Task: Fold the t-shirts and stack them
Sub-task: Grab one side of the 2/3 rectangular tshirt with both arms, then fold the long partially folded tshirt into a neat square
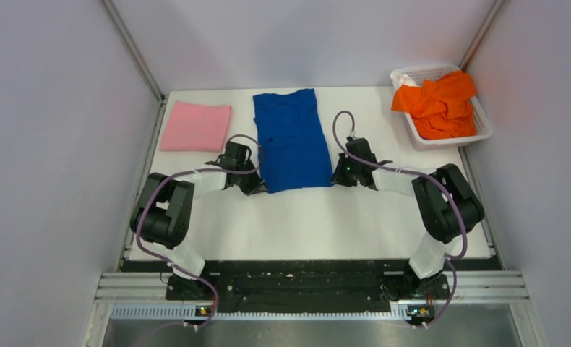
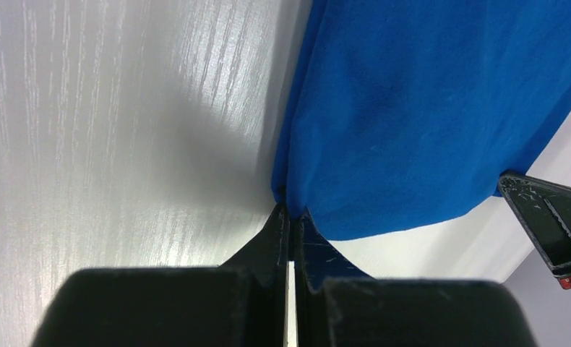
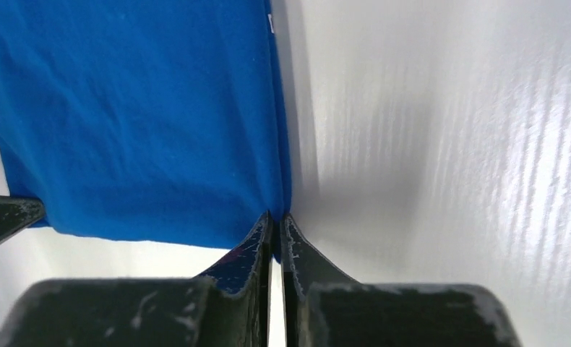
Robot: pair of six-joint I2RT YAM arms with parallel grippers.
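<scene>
Two near corners of the blue t-shirt (image 1: 291, 137) are pinched. The left gripper (image 2: 290, 211) has its jaws pressed together on the near-left corner, and the right gripper (image 3: 275, 217) clamps the near-right one the same way. This shirt lies as a long strip running toward the far edge of the white wood-grain desk (image 1: 319, 224). A folded pink t-shirt (image 1: 196, 126) lies flat at the far left. An orange t-shirt (image 1: 438, 105) is heaped in a white basket (image 1: 485, 134) at the far right. Pale grey walls (image 1: 51, 144) enclose the desk.
</scene>
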